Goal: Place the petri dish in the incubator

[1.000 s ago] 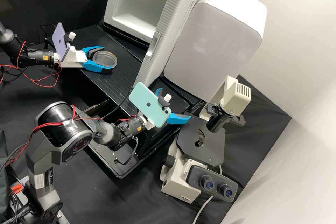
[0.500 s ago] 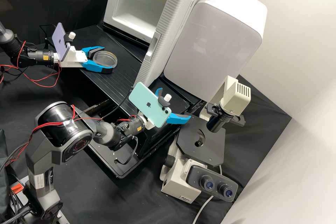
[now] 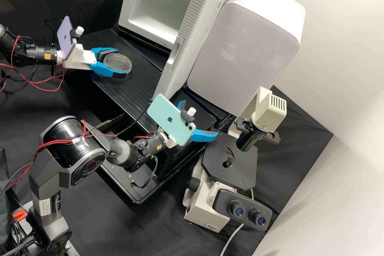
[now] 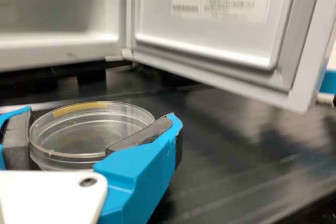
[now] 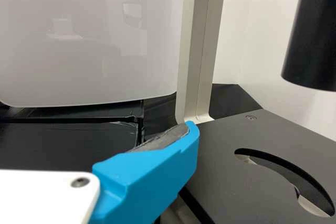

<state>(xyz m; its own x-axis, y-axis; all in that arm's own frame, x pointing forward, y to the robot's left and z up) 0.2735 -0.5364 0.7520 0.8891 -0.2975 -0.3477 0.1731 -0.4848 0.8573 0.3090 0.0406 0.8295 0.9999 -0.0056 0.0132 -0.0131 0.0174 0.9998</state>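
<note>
A clear round petri dish (image 3: 119,60) (image 4: 86,129) sits between the blue fingers of my left gripper (image 3: 116,63) (image 4: 96,120), which is shut on its rim. It hangs just above the black ribbed bench (image 3: 132,88), in front of the white incubator (image 3: 154,4), whose door (image 3: 196,28) (image 4: 220,30) stands open. The incubator's white floor (image 4: 52,45) lies a short way beyond the dish. My right gripper (image 3: 209,133) hovers beside the microscope stage (image 3: 230,160) (image 5: 247,171), open and holding nothing; one blue finger (image 5: 157,163) shows.
A white microscope (image 3: 224,204) with a cream lamp head (image 3: 268,112) stands at the right front. The open door juts out between the two arms. The second arm's base (image 3: 64,156) stands at the front left, with red cables (image 3: 24,84) trailing at the left.
My left gripper has risen and drawn slightly left with the petri dish, lifting it off the bench. The right arm has kept still.
</note>
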